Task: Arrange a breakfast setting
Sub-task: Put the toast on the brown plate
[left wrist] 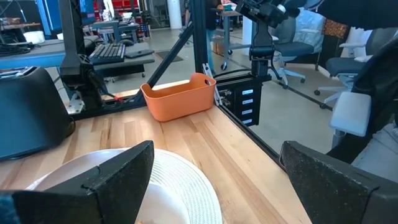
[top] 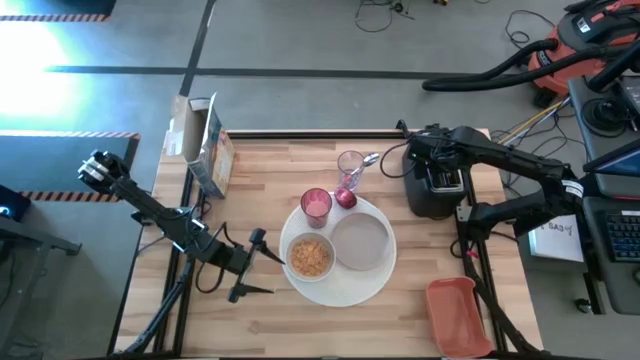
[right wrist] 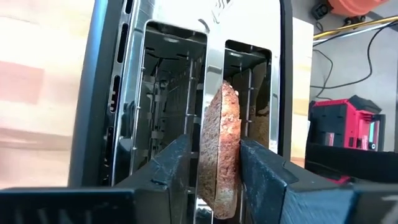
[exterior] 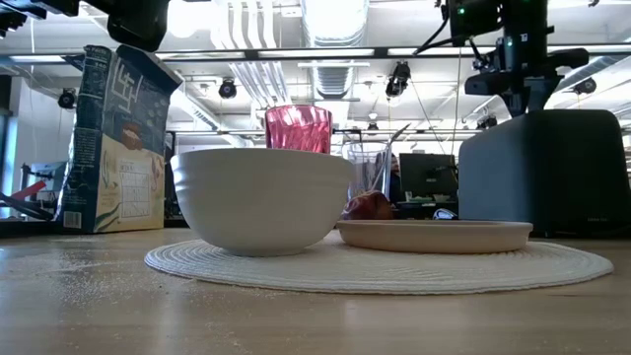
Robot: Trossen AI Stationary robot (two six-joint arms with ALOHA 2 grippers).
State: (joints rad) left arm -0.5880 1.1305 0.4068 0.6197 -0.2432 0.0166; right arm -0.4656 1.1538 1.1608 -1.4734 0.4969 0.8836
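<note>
The toast slice point(right wrist: 221, 124) stands on edge over the right slot of the black toaster point(top: 434, 188), and my right gripper point(right wrist: 216, 146) is part open around it from above. On the round white placemat point(top: 345, 292) sit a white bowl point(top: 311, 257) of cereal, a pale plate point(top: 362, 242) and a pink cup point(top: 316, 205). The small red fruit point(top: 344, 198) lies at the mat's far rim. The spoon point(top: 366, 160) stands in a clear glass point(top: 350, 166). My left gripper point(top: 262, 262) waits open, level, at the mat's left rim. My right gripper straddles the toast slice at its two broad faces point(right wrist: 217, 180), one finger point(right wrist: 171, 171) on each side. The fingers slant steeply down from above the toaster. The slice stands on edge, its lower end point(right wrist: 231, 93) toward the slot; whether it is clear of the slot does not show.
A cereal box point(top: 207, 150) stands at the far left of the table. An orange tray point(top: 456, 316) lies at the near right corner. Bare wood lies in front of the placemat and along the near left edge.
</note>
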